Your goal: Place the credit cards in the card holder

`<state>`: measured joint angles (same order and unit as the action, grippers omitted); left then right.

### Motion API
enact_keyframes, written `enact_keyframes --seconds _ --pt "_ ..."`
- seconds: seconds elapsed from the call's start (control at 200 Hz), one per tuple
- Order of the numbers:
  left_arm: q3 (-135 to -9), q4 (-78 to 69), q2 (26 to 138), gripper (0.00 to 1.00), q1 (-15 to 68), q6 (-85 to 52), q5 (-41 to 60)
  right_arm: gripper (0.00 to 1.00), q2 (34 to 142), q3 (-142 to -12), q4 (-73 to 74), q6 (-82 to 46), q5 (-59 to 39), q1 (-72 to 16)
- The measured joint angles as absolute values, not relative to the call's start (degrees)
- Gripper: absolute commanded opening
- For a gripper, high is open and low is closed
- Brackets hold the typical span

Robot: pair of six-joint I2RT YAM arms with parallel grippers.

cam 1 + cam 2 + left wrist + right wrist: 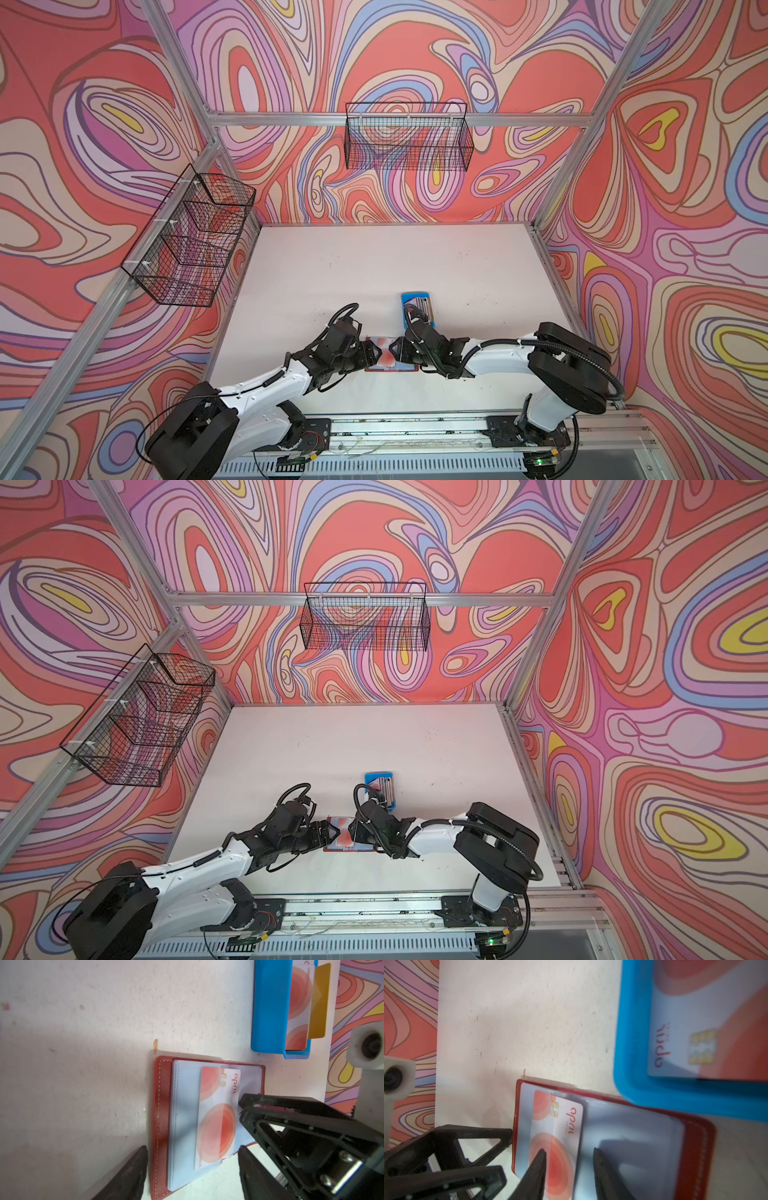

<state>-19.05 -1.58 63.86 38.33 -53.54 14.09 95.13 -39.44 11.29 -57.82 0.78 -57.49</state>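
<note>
Two wire baskets (407, 137) on swirl-patterned walls (415, 62), white table (374, 266) below. Near the table's front edge, mid-width: open red card holder (164, 1105), blue tray (268, 1005) just rearward of it. Yellow card (318, 1001) in the tray: left wrist view, not right. Red-circle card (218, 1118) on or under the top clear sleeve (185, 1105), cannot tell which. Left gripper (192, 1148) spread wide, straddling the holder's end, gripping nothing. Right gripper (569, 1150) parted narrowly above that card's edge, one fingertip (540, 1157) over the card, nothing pinched.
</note>
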Motion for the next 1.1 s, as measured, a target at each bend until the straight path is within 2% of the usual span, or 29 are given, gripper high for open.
enact_keyframes --seconds 0.255,0.636,1.102 --pt "-18.5 -2.85 63.86 0.71 38.33 -53.1 14.5 0.32 97.89 -41.58 12.43 -58.02 -0.51 -59.24" --pt "-17.82 -3.73 63.83 0.71 38.3 -53.15 14.59 0.28 99.29 -41.63 15.92 -59.27 -0.91 -59.81" --pt "-16.71 -4.03 62.0 0.71 38.28 -53.19 14.5 0.25 102.13 -36.25 31.59 -66.81 -2.28 -60.38"
